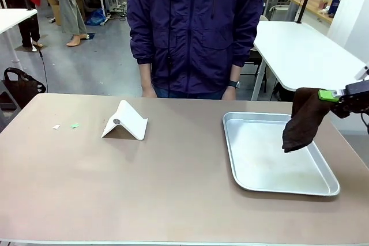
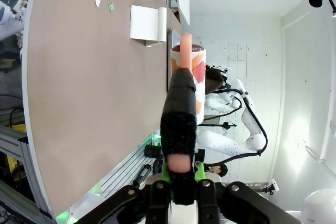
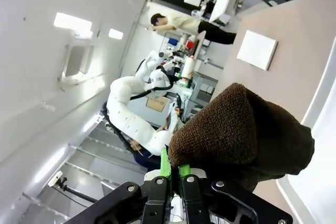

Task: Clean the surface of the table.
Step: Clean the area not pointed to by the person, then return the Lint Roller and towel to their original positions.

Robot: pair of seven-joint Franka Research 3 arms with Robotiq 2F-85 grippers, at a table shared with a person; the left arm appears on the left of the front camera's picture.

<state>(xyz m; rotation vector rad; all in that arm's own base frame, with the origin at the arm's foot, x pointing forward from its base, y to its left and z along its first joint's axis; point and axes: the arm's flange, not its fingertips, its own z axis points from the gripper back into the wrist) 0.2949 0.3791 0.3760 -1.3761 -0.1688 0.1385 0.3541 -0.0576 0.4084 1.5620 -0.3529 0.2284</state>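
Pinching brown cloth, right end effector hangs above tray; left end effector clamps mug.

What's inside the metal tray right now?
The tray looks bare, apart from faint smudges. A brown cloth, shut in the right hand, hangs above its right part and hides a patch of the floor and far rim.

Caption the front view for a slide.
Right gripper holds a brown cloth over the metal tray; paper scraps and a white stand lie on the table.
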